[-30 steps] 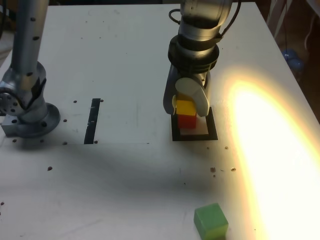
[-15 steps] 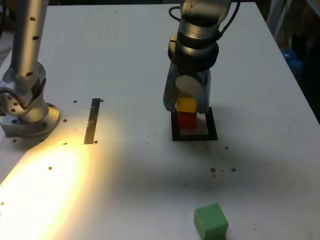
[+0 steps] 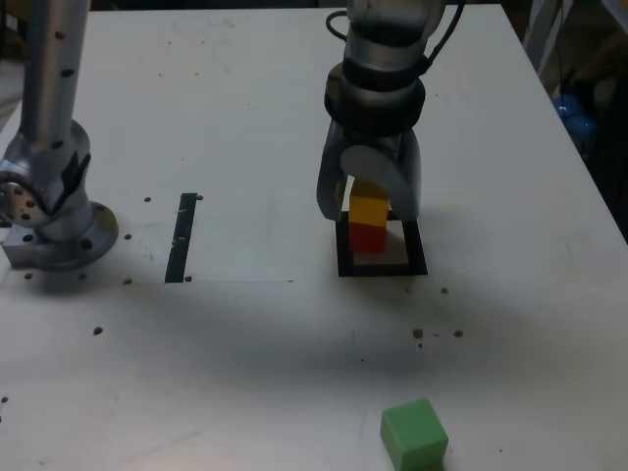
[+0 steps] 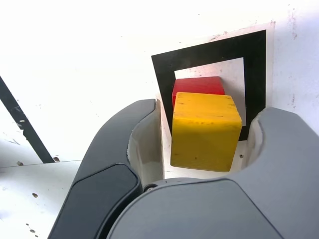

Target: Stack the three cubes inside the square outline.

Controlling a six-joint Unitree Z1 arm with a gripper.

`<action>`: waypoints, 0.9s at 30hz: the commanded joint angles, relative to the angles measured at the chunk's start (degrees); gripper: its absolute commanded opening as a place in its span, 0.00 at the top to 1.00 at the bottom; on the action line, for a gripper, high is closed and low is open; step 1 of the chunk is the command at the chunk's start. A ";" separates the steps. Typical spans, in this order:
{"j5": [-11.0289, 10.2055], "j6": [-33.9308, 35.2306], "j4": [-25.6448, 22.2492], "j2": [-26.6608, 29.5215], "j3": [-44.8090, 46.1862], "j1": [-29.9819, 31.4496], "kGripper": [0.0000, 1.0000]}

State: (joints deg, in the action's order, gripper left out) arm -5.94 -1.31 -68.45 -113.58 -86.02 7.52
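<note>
Exterior view: dim overall, soft grey shadow band across the near table [image 3: 235, 343], faint warm glow at its near edge, background dark. Wrist view: much brighter, table washed out to white toward the far left, yellow cube [image 4: 205, 132] lit on top, shaded on its side face

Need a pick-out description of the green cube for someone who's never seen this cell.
On the white table, find the black tape square under the gripper. From there, go toward the exterior view's bottom edge to the lone green cube. Unlike the yellow and red cubes, it lies outside the tape and touches no other cube.
</note>
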 commanded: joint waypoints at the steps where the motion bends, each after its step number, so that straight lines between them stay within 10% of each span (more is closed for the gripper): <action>1: 0.03 -0.09 -0.23 0.79 0.09 -0.13 0.05; 17: 1.81 -2.30 -11.87 5.51 -10.23 10.66 0.00; 27: 3.36 16.07 -12.25 1.94 -15.46 22.36 0.03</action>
State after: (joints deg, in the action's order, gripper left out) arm -2.70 12.13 -80.34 -110.97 -101.28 29.09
